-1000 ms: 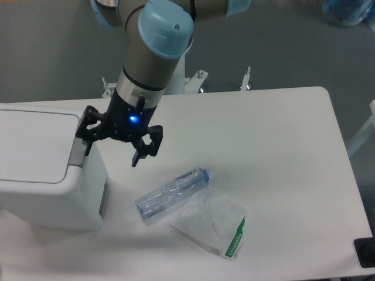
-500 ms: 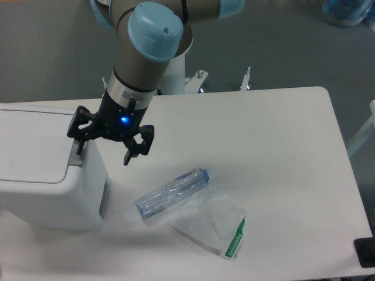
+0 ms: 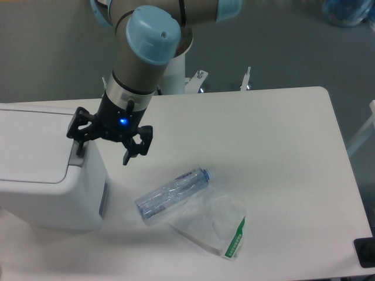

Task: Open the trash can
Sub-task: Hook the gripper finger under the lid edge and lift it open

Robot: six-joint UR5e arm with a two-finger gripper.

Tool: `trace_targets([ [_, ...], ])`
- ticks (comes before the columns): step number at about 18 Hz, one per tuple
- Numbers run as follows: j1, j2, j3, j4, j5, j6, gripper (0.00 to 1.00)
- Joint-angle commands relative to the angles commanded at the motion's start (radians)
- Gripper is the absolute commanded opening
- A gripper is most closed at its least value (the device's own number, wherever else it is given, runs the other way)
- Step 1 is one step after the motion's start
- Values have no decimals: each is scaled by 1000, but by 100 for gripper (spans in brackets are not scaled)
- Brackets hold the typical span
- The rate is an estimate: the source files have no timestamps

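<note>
Trash can sits at the left edge of the frame on the white desk, its flat lid down; the black claw hangs spread wide over the can's right end, gripping nothing, one finger at the grey push tab; a clear bottle and plastic bag lie lower centre.

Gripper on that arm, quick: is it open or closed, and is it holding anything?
Gripper: open, holding nothing; one finger is over the trash can's grey tab.
</note>
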Motion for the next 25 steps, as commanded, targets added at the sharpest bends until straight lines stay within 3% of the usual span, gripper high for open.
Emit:
trace_targets([
  [19, -2, 0, 2, -3, 0, -2, 100],
  [25, 12, 6, 2, 25, 15, 8, 100],
])
